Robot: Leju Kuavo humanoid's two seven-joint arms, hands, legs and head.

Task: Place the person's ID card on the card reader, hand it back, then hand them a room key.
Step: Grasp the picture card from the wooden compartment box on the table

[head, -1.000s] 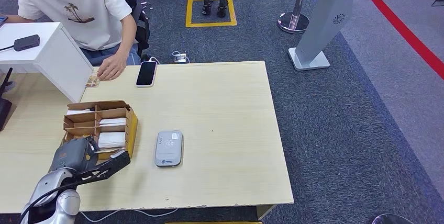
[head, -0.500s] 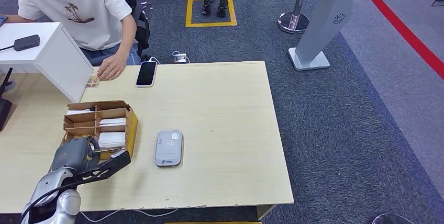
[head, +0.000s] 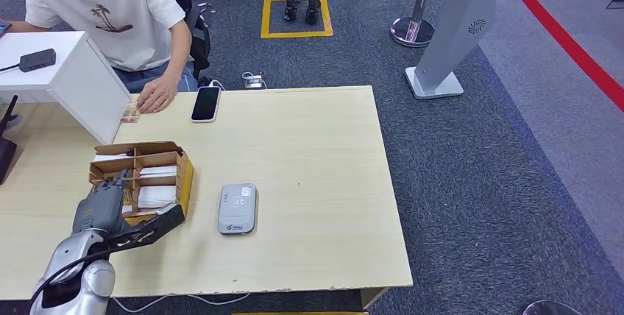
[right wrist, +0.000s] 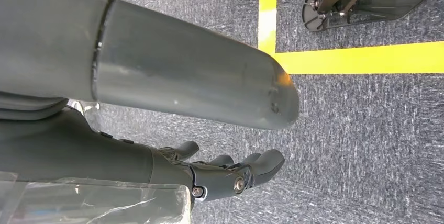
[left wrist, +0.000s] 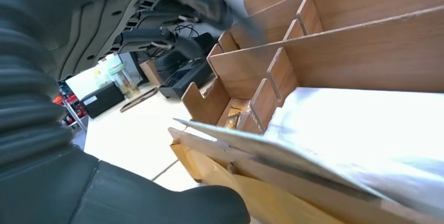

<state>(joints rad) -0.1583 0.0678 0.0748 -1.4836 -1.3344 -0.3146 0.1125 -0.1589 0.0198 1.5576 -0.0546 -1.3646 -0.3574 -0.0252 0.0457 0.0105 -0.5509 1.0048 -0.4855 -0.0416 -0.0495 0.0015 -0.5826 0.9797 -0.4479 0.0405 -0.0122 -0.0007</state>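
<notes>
**Head view: my left hand at the key-card box**

Head view, nearest first: my left hand (head: pixel 103 208) sits at the near end of the cardboard box (head: pixel 180 168), its dark fingers (head: pixel 118 179) reaching forward over the near compartments. My left wrist view shows those fingers spread above the dividers with nothing between them, so the hand is empty and its fingers are apart. White key cards (head: pixel 156 196) lie in the compartments; from the wrist they show as a pale sheet (left wrist: pixel 361 135) just beyond the thumb (left wrist: pixel 173 203). Whether any fingertip touches a card, I cannot tell.

My right hand (right wrist: pixel 230 174) hangs over dark carpet crossed by yellow tape (right wrist: pixel 361 57). Its fingers are extended open and hold nothing.

Just right of the box on the wooden table (head: pixel 316 153) lies the grey card reader (head: pixel 237 209), flat, with nothing on its top. It stands apart from the box.

At the table's far edge a black phone (head: pixel 206 103) lies face up. Near it on the left, the person's hand (head: pixel 156 96) rests on the table, and the small ID card (head: pixel 130 114) lies just beside that hand, against the foot of the white stand (head: pixel 81 79). The person (head: pixel 103 6), in a white shirt, sits behind that edge.
</notes>
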